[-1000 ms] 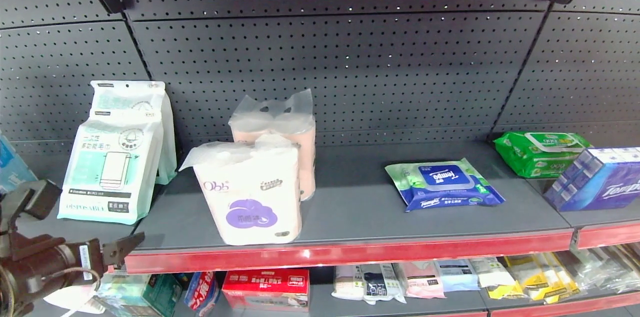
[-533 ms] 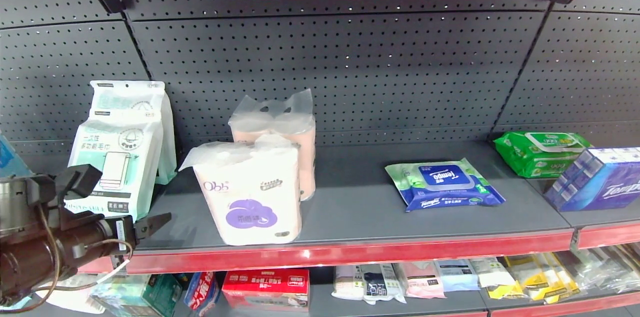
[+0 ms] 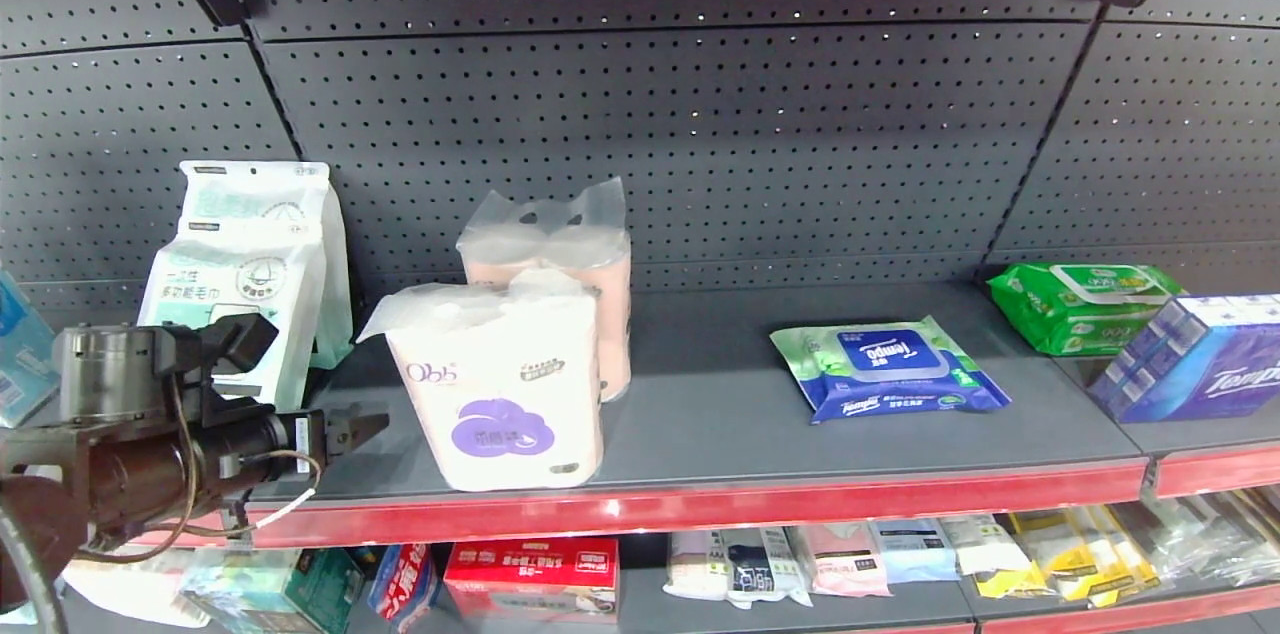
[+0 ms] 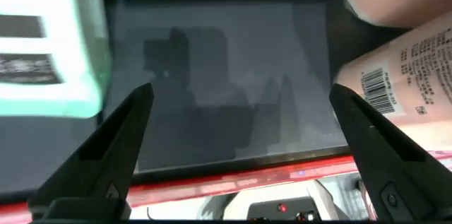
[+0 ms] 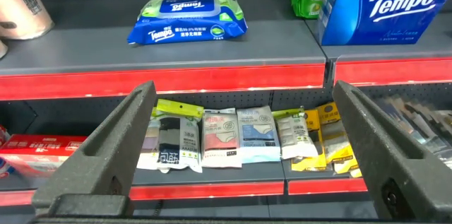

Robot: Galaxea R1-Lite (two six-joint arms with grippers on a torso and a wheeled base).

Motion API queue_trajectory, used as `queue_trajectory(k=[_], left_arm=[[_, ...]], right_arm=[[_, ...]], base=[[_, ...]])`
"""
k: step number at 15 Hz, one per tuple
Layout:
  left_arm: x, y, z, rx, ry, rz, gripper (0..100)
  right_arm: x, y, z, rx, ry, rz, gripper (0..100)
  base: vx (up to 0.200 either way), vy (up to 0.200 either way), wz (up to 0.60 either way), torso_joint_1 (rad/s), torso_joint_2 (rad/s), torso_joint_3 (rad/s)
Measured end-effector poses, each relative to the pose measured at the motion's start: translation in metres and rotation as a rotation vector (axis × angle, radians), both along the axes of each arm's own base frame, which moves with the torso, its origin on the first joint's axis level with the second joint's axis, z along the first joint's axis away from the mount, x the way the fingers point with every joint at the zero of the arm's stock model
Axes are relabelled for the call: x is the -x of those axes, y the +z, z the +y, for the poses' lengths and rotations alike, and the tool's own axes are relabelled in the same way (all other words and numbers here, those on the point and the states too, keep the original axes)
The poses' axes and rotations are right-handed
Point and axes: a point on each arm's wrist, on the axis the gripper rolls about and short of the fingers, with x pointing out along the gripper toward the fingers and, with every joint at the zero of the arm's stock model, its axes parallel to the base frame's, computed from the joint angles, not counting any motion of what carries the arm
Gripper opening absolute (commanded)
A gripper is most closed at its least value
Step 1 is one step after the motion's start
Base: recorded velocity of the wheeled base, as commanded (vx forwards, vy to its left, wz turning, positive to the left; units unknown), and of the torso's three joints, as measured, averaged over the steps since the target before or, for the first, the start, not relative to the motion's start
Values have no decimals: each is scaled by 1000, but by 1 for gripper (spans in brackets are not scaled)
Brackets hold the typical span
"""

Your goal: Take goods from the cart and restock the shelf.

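- Holding our left gripper [image 3: 305, 379] wide open and empty, we have it just over the front edge of the shelf [image 3: 750, 434], in the gap between the mint-and-white pouches [image 3: 240, 294] and the white roll pack [image 3: 505, 404].
- In the left wrist view we see its fingers [image 4: 113, 153] spread far apart above bare shelf board.
- Our right gripper [image 5: 244, 93] is likewise spread wide with nothing in it, facing the shelf front near the blue wipes pack [image 5: 187, 19].
- We see a pink roll pack [image 3: 575, 284] standing just behind the white one.
- The blue wipes pack lies flat mid-shelf, while a green wipes pack [image 3: 1085, 304] and a blue tissue block [image 3: 1195, 354] sit farther right.
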Motion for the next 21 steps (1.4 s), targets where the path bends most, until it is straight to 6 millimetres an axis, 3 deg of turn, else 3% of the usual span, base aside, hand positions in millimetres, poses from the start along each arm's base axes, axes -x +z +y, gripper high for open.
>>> queue_trajectory(k=[11, 21], left_arm=[[-25, -11, -17, -4, -63, -22, 100], [-36, -17, -29, -4, -103, -17, 100]], right_arm=[[0, 0, 0, 0, 0, 0, 100], [0, 0, 0, 0, 0, -1, 100]], base=[[0, 0, 0, 0, 0, 0], [0, 0, 0, 0, 0, 0]])
